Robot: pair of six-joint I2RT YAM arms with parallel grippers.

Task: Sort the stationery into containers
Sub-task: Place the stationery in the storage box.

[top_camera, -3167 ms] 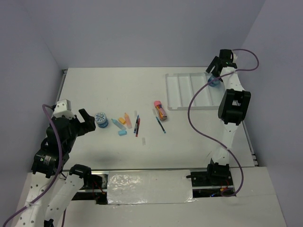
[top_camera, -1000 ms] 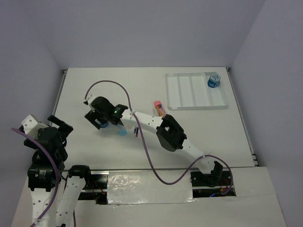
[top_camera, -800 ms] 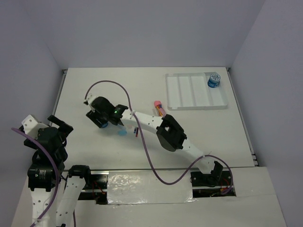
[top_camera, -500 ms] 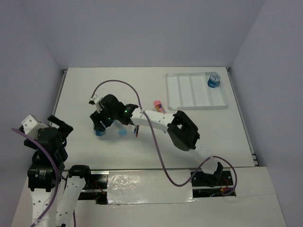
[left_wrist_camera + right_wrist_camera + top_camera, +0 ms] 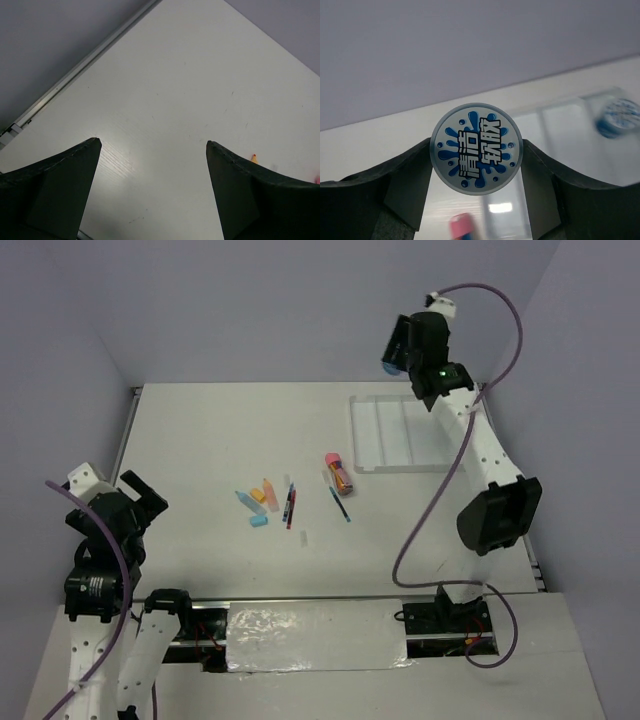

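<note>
Tray (image 5: 385, 435), one blue roll (image 5: 618, 118) inside, second roll (image 5: 476, 148) held

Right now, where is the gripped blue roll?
In the top view, the blue roll is clamped in the right gripper, raised near the far-right tray.

The right arm (image 5: 478, 445) is stretching up tall from its base at the near right and leaning toward the far side, holding the right gripper (image 5: 393, 346) high in the air. Its jaws are clamping a round blue roll (image 5: 476, 154) from both sides. The left arm (image 5: 98, 560) is sitting folded at the near left corner, its left gripper (image 5: 143, 496) gaping wide and gripping nothing.
</note>
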